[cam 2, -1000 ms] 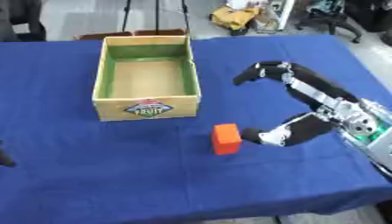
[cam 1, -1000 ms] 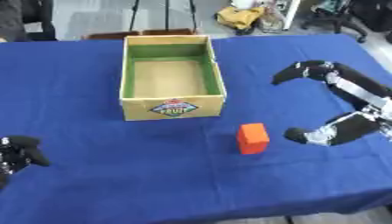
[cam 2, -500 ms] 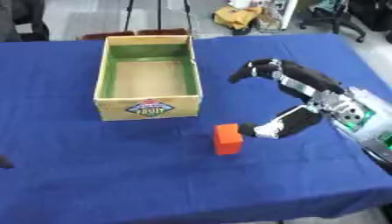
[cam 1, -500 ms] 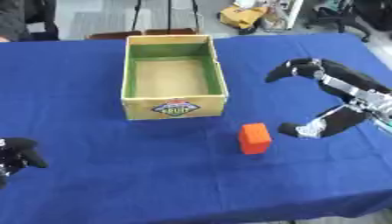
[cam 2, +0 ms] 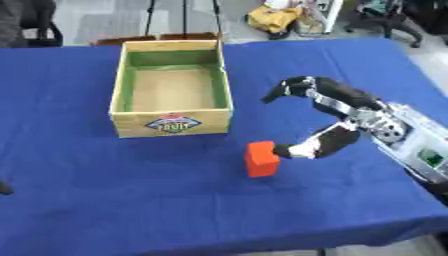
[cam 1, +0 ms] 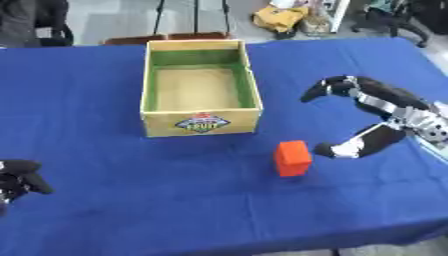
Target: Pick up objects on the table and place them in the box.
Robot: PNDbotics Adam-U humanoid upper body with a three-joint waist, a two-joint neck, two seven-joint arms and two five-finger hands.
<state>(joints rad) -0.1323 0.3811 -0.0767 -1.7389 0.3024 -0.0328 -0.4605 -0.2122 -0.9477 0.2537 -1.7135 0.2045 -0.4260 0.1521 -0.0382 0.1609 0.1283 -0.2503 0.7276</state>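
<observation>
An orange block stands upright on the blue table, in front of the open cardboard box, which is empty inside. My right hand comes in from the right, open, with fingers and thumb spread wide. Its thumb tip lies just right of the block; whether they touch is unclear. The fingers arch higher up, beside the box's right wall. My left hand hovers at the lower left edge, fingers curled, holding nothing.
The box has green inner walls and a fruit label on its front. Beyond the table's far edge are a stand's legs and a yellow bundle on the floor.
My right hand has slid left across the table, bringing its thumb close beside the orange block. The block, box and left hand have stayed put.
</observation>
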